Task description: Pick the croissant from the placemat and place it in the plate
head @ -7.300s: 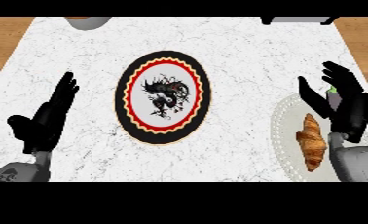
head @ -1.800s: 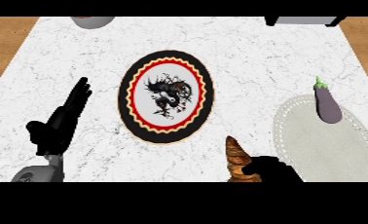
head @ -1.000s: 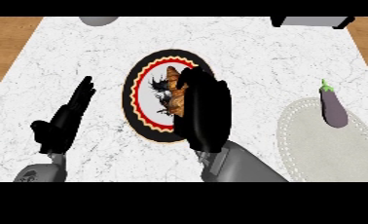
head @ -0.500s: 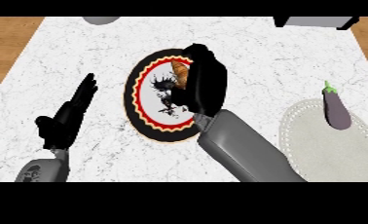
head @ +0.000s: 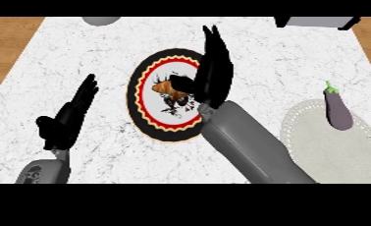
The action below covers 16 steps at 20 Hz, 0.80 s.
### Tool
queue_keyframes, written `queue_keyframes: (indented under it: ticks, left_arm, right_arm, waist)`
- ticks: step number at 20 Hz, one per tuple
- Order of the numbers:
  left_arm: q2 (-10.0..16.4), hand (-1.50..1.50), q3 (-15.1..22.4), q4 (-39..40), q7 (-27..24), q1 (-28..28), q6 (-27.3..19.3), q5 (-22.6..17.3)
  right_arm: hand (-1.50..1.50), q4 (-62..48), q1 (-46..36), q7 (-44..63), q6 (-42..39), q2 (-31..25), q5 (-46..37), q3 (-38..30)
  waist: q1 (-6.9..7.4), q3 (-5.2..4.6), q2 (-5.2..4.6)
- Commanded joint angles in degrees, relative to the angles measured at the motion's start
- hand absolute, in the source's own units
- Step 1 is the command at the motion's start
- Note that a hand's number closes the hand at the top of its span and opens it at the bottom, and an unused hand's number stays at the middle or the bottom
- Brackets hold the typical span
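Looking down at the marble counter (head: 101, 68), I find my right forearm (head: 250, 146) is the main obstruction. It runs in from 5 o'clock and covers the plate's lower right rim. The right hand (head: 210, 75) lies over the right side of the round patterned plate (head: 135, 92), fingers stretched straight toward 12 o'clock and closed round nothing. The croissant (head: 170, 88) sits in the plate near its middle, at the hand's 9 o'clock edge and partly hidden by it. I cannot tell whether the thumb touches it.

At 3 o'clock from the plate, well apart, a pale oval placemat (head: 326, 151) runs off the frame. A purple eggplant (head: 338, 112) lies on its upper edge, stem toward 12 o'clock. A grey rounded object (head: 101, 20) at 11 o'clock and a dark boxy object (head: 316, 21) at 1 o'clock are both cut by the far edge. My left hand (head: 69, 114) rests at 8 o'clock, fingers straight and relaxed.

By count: one plate, one croissant, one eggplant, one placemat, two far objects, two hands.

Wooden floor (head: 18, 36) shows past the counter's far corners. Bare marble lies between the left hand and the plate, beyond the plate toward 12 o'clock, and between the right hand and the eggplant.
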State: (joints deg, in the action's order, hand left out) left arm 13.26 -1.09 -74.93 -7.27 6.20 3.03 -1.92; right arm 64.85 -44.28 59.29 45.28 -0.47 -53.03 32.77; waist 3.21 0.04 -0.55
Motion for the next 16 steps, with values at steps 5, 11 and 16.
queue_keyframes:
  ticks: [5,11,16]
  left_arm:
    - [0.04,0.00,-1.32,-1.06,0.37,-1.88,-1.70,0.15]
    - [-0.19,0.00,-1.34,-3.41,1.98,-3.47,-1.05,-0.46]
    - [0.51,0.00,-1.96,-4.85,1.43,-3.96,-0.06,-0.65]
  right_arm:
    - [-1.50,9.01,11.81,-2.03,22.39,0.45,4.84,-0.45]
    - [-1.50,23.16,27.43,-14.73,24.11,-6.91,12.77,4.42]
    - [-1.50,31.88,36.30,-26.12,27.30,-19.71,25.93,9.68]
  waist:
    - [-2.61,0.11,0.56]
    - [-3.25,0.05,0.63]
    - [-2.93,0.09,0.47]
